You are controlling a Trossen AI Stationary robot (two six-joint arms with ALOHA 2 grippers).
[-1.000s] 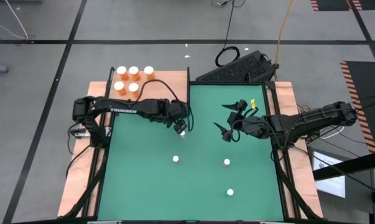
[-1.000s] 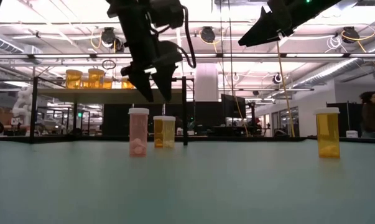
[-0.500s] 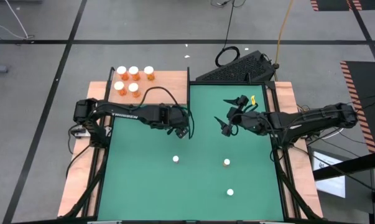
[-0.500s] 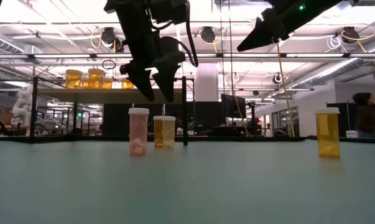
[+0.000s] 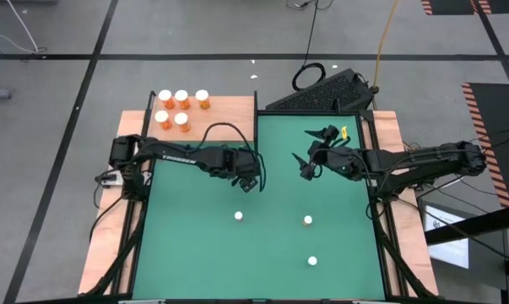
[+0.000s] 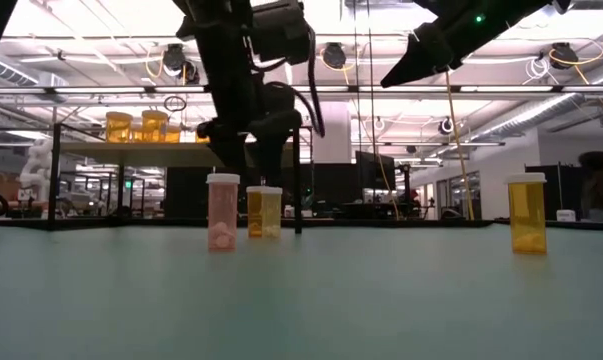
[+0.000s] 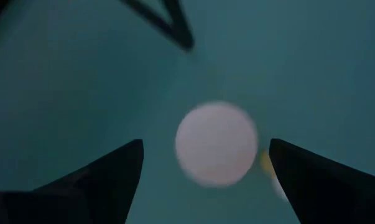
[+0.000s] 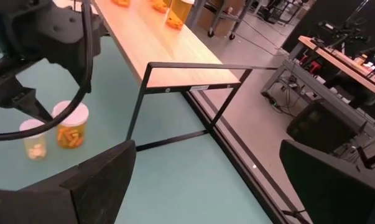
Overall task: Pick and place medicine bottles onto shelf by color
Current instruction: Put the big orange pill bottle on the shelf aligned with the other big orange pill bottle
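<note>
A yellow bottle (image 6: 264, 212) with a white cap (image 7: 217, 144) stands on the green mat (image 5: 195, 253). My left gripper (image 5: 251, 181) is open, points down and hovers just above it, one finger on either side of the cap, touching nothing. A pink bottle (image 6: 222, 212) stands beside it. An orange bottle (image 6: 527, 213) stands farther right. Two more white caps (image 5: 308, 220) (image 5: 312, 262) show on the mat. Several orange bottles (image 5: 181, 97) stand on the wooden shelf (image 5: 224, 114). My right gripper (image 5: 308, 165) is open and empty, held high over the mat's far right.
The shelf's thin black frame (image 8: 187, 68) stands along the mat's far left edge. A black wedge-shaped object lies beyond the far edge. A person (image 6: 601, 185) shows in the room behind. There is open mat at the near left.
My left gripper has come down toward the yellow bottle and a little toward the near edge, still open. My right gripper has shifted slightly toward the far edge. The bottles have not moved.
</note>
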